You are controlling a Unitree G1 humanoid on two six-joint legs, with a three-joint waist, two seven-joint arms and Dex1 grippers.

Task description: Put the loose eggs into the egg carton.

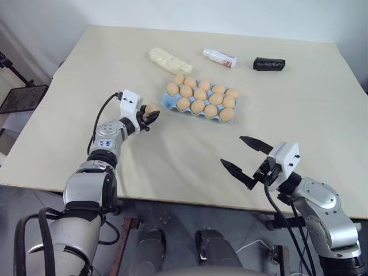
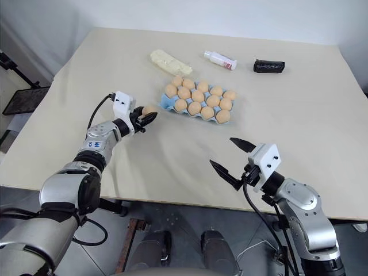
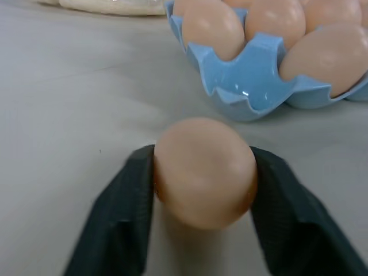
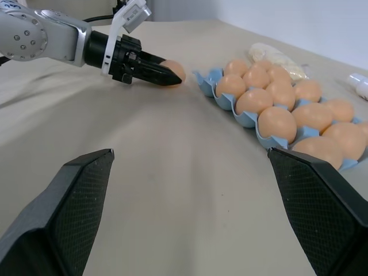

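One tan loose egg [image 3: 204, 172] sits between the two black fingers of my left gripper [image 1: 153, 117], which is shut on it, low over the table, just left of the egg carton [image 1: 166, 102]. The carton is a light blue tray holding several eggs. The cup at its near-left corner [image 3: 247, 95] is empty and faces the held egg. My right gripper [image 1: 231, 150] hangs open with nothing between its fingers, near the table's front edge, well short of the carton.
Behind the carton lie a pale yellow lumpy bag [image 1: 167, 59], a white bottle [image 1: 219, 57] and a black oblong case [image 1: 269, 64]. The table's front edge [image 1: 190, 202] runs just below my right gripper.
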